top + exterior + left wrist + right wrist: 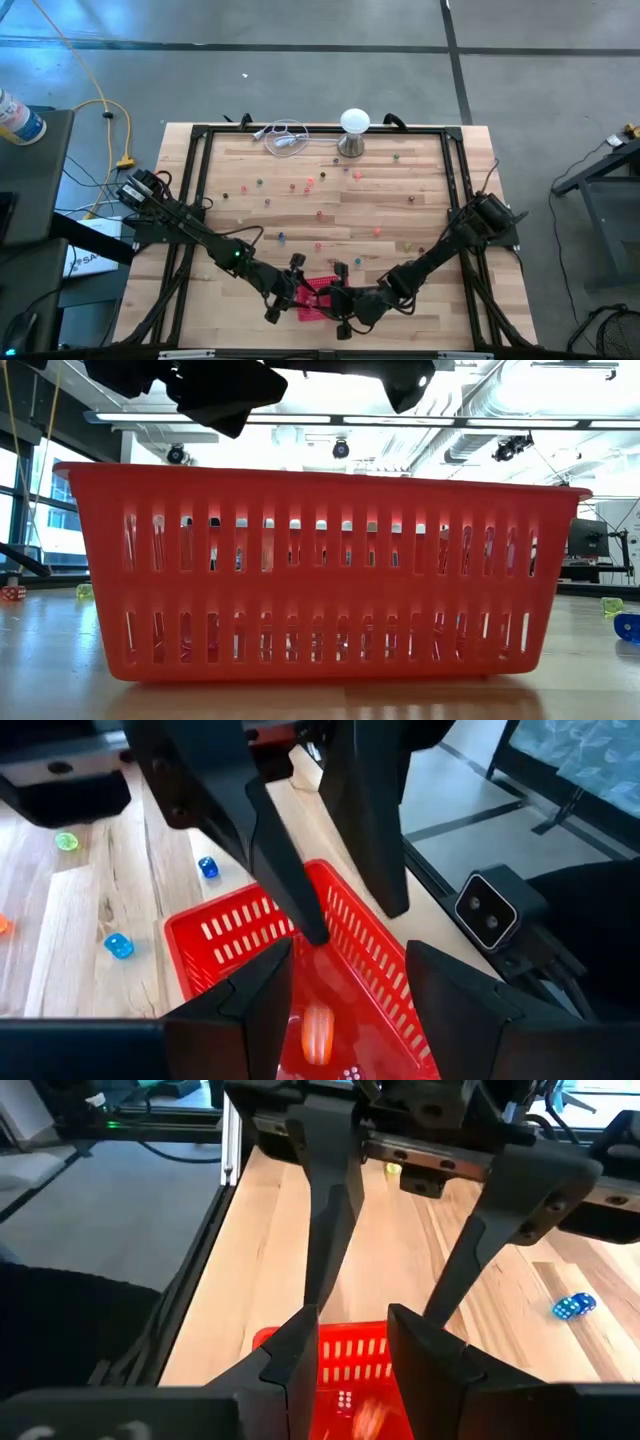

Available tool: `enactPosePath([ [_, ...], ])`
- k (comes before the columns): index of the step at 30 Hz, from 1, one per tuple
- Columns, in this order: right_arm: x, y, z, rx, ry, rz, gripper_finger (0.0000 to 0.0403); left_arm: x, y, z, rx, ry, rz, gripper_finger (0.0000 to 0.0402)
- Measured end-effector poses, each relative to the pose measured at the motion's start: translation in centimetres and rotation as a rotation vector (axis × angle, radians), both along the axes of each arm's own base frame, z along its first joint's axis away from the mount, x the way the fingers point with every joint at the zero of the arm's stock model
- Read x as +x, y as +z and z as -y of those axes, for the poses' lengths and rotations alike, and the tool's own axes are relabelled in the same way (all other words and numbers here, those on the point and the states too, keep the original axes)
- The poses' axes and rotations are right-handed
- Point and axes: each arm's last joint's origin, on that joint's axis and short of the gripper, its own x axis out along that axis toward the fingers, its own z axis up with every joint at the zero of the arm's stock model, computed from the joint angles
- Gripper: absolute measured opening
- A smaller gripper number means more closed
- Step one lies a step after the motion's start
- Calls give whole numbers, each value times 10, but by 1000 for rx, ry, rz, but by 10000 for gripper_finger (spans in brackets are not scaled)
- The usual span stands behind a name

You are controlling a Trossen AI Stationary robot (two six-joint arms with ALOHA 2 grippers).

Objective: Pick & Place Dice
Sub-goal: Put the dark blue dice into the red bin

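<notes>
I see both arms meeting over the red slotted plastic basket (318,297) at the lower middle of the high view. My left claw (345,985) hangs above it, fingers apart and empty; an orange die (318,1030) and a red one sit inside. My right claw (350,1335) is partly spread, nothing visibly gripped. More small coloured dice (318,213) lie scattered across the wooden desk (400,220), toward the upper middle.

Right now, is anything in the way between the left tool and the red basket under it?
Yes, the right tool's fingers: the left tool hangs open above the red basket, an orange die blurred inside below it.
</notes>
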Motion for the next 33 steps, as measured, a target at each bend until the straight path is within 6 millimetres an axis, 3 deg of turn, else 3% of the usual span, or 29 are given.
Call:
enactPosePath([
  [9,-5,3,-6,-26,30,11,112,-3,3,4,-5,-16,7,189],
  [16,-35,19,-21,68,32,-87,112,-26,17,22,-47,-104,-15,189],
  [27,-108,-5,-30,333,-357,-537,112,-56,23,50,-177,-173,-103,189],
  [33,-124,-11,-22,493,-671,-592,124,-69,23,62,-177,-226,-109,189],
])
